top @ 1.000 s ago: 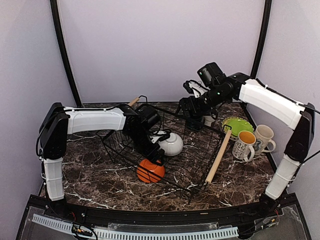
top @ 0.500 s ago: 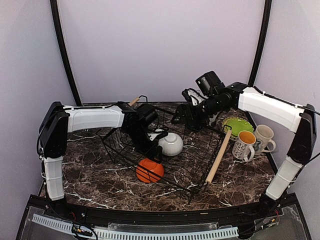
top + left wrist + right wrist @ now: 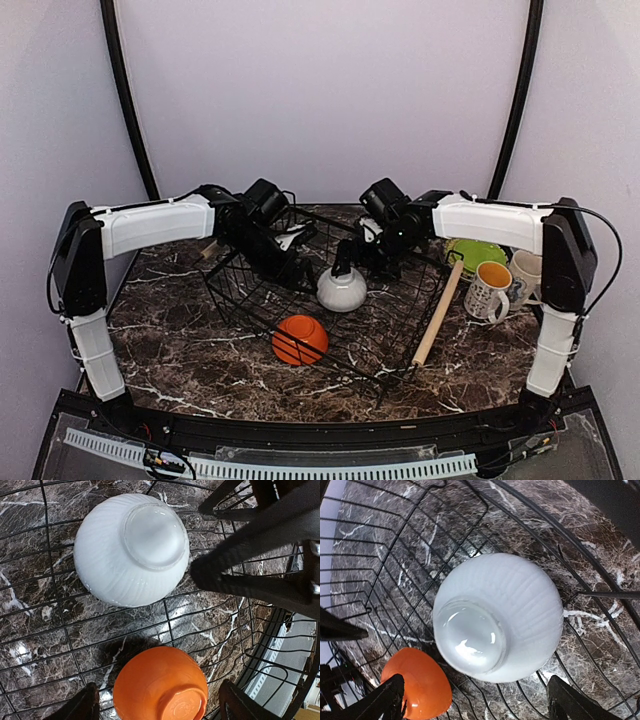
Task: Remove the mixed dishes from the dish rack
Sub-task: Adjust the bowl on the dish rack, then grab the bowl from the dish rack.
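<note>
The black wire dish rack [image 3: 236, 306] lies on the marble table with one wooden handle [image 3: 437, 312] on its right side. Inside it a white ribbed bowl [image 3: 342, 291] and an orange bowl [image 3: 300, 340] both rest upside down. My left gripper [image 3: 290, 257] is open and empty above the rack's middle; its wrist view shows the white bowl [image 3: 131, 547] and the orange bowl [image 3: 160, 686] below. My right gripper [image 3: 364, 257] is open and empty just above the white bowl [image 3: 495, 615], with the orange bowl [image 3: 415, 690] off to one side.
A lime-green plate [image 3: 476, 252] lies right of the rack at the back. Two patterned mugs [image 3: 488, 290] [image 3: 527, 274] stand beside it near the table's right edge. The purple back wall is close behind both arms.
My left gripper has drawn back and up from between the bowls. My right gripper has swung left and down over the white bowl. The bowls have not moved.
</note>
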`<move>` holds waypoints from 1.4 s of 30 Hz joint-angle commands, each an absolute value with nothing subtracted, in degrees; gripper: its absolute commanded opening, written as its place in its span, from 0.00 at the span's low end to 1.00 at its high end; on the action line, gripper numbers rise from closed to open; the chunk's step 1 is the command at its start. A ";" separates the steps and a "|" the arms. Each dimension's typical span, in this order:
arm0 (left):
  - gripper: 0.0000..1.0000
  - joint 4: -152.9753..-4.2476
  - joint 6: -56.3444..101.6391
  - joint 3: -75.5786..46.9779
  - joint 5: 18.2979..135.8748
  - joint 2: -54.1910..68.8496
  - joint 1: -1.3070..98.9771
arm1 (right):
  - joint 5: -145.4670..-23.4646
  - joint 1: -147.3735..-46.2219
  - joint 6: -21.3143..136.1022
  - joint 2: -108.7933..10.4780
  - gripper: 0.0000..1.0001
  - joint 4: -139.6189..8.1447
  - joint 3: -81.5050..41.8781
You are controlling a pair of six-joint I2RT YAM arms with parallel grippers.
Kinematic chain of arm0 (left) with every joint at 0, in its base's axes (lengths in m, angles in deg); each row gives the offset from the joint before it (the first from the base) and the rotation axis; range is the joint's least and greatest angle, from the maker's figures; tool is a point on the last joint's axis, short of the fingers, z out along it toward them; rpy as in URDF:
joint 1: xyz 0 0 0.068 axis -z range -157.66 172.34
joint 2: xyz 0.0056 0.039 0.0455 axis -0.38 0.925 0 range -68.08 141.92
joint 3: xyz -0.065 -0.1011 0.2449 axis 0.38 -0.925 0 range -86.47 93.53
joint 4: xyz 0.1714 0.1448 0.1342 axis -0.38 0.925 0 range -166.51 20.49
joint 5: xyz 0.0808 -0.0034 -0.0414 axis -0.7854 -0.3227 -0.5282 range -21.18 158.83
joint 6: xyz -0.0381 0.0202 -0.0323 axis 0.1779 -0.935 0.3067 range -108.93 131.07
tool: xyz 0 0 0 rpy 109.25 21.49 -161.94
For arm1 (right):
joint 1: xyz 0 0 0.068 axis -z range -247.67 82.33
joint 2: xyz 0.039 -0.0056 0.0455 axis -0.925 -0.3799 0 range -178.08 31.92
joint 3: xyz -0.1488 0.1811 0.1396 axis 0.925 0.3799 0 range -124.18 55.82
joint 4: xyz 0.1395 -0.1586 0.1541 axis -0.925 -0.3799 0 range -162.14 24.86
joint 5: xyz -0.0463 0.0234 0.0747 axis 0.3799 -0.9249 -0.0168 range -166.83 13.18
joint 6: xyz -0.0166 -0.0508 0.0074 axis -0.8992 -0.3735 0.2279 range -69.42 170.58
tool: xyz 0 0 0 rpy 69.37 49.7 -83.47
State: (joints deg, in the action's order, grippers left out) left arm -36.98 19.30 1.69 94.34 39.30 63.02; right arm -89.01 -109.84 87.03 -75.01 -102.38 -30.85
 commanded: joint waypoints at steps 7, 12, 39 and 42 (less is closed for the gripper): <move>0.89 -39.85 21.73 -1.00 93.48 36.34 61.85 | -85.31 -110.56 95.73 -77.82 0.84 -89.10 -25.93; 0.89 -40.25 22.19 -1.35 92.56 35.64 61.36 | -89.68 -111.18 94.09 -81.84 0.82 -85.52 -28.16; 0.92 -41.70 21.83 -2.53 87.98 30.28 61.14 | -85.04 -114.34 130.25 -75.83 0.99 -54.96 -10.35; 0.93 -41.82 21.88 -2.53 88.30 29.87 61.18 | -84.72 -114.42 133.12 -77.50 0.99 -53.40 -10.36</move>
State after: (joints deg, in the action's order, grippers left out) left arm -41.37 22.03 -1.61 88.29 33.20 61.38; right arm -87.37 -113.89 126.78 -76.72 -60.32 -11.01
